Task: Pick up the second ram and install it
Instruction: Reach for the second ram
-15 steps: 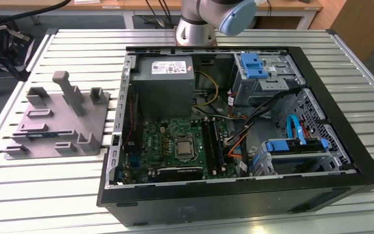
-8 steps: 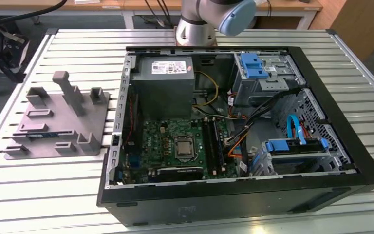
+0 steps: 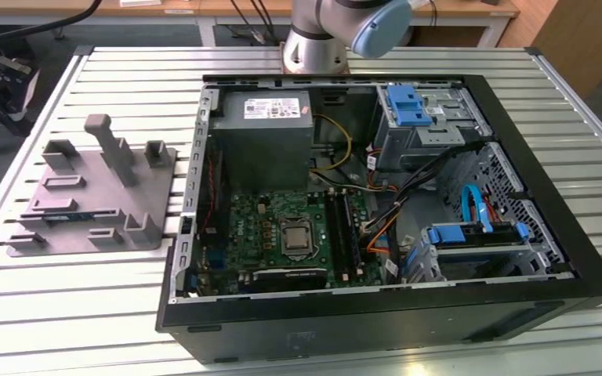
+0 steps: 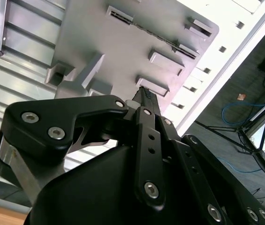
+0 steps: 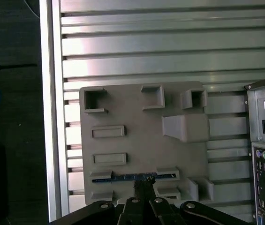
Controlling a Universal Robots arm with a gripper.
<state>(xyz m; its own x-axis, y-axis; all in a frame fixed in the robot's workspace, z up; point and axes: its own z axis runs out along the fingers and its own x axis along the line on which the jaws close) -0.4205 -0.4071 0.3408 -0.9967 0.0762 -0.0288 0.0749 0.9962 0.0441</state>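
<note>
Hanging above the grey fixture (image 5: 137, 136), your pincer (image 5: 144, 183) (image 4: 144, 91) has its fingertips pressed together with nothing between them, as both wrist views show. The second ram (image 5: 118, 177) stands on edge, slotted into that fixture, which lies on the slatted worktop (image 3: 71, 305) to the exterior view's left of the open computer case (image 3: 585, 270). You see just the ram's blue upper edge and part of its face; the rest is hidden down in the fixture. A pale label (image 3: 277, 107) sits on the power supply (image 3: 264, 145), but I cannot read its print. Your arm (image 3: 332, 31) is cut off by the exterior view's upper edge.
</note>
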